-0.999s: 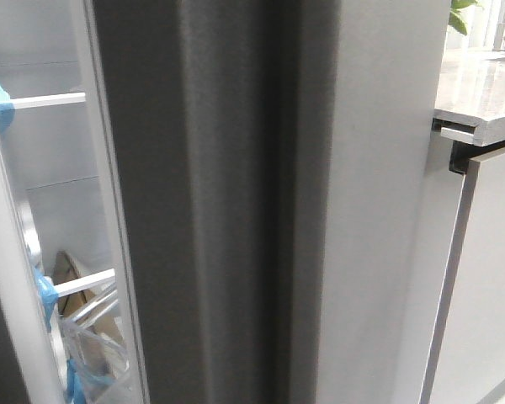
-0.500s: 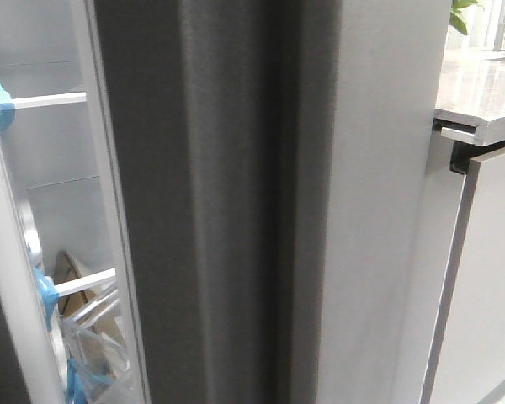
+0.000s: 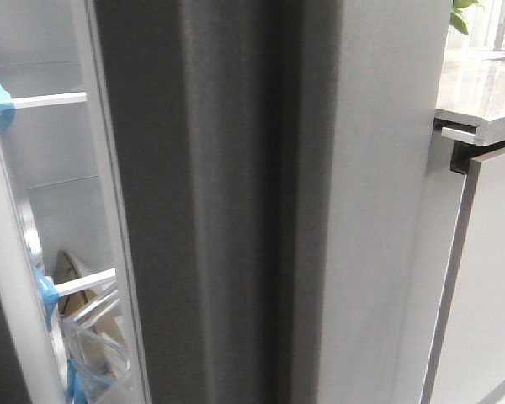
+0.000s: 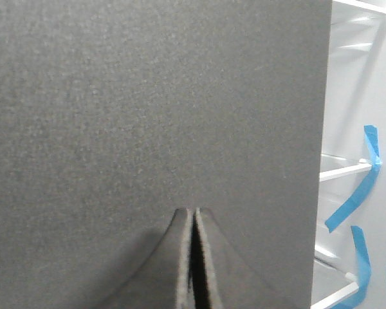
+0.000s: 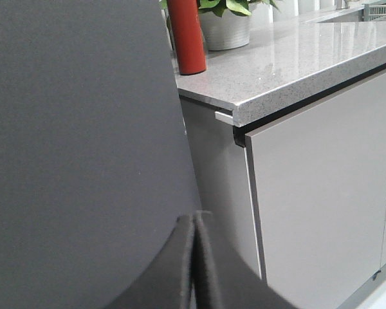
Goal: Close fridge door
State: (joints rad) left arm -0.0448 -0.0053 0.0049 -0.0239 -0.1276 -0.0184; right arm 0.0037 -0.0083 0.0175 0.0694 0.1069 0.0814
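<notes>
The fridge door (image 3: 227, 202) is a tall dark grey matte panel with a vertical recessed groove, filling the middle of the front view. It stands partly open, and the white fridge interior shows to its left. My left gripper (image 4: 193, 212) is shut and empty, its tips against or very near the door's flat face (image 4: 148, 103). My right gripper (image 5: 195, 216) is shut and empty, at the door's edge (image 5: 83, 141) beside the cabinet. Neither gripper shows in the front view.
White shelves with blue tape (image 3: 46, 101) and a clear bin (image 3: 93, 345) show inside the fridge. A pale grey cabinet front (image 5: 321, 193) sits under a speckled countertop (image 5: 296, 58) that carries a red bottle (image 5: 186, 35) and a potted plant (image 5: 225, 22). A light silver-grey side panel (image 3: 379, 202) lies right of the door.
The door's right edge and the side panel have shifted very slightly to the right in the front view; otherwise nothing has visibly changed.
</notes>
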